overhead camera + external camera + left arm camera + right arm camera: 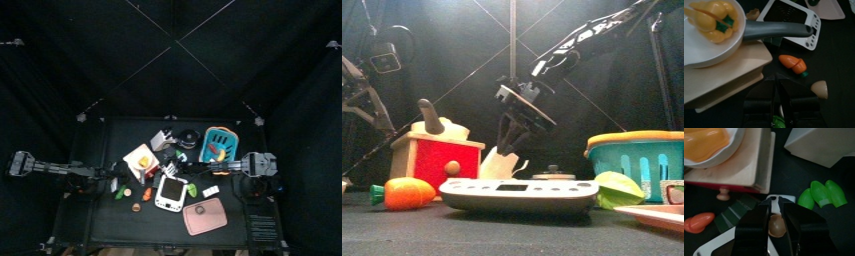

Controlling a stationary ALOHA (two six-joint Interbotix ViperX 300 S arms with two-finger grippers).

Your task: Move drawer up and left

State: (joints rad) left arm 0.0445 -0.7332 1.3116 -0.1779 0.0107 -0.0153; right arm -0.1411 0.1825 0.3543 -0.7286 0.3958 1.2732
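The drawer (140,158) is a small white box with an orange-red face (436,157) and stands left of the table's middle. On it rests a white pan with a grey handle (777,30) and a yellow pepper. The drawer's wooden top (731,75) is just ahead of my left gripper (777,97), which is partly shut. My right gripper (181,160) hangs just right of the drawer, apart from it (513,135). In the right wrist view it (776,215) is shut on a flat white piece (776,227), and the drawer's knob (724,193) lies ahead.
A flat white device (170,192) lies in front of the drawer, with a pink square (205,215) to its right. A teal basket (218,145) stands at the back right. An orange carrot (406,192) and green pieces (616,188) lie near the front. A white box (821,145) stands behind.
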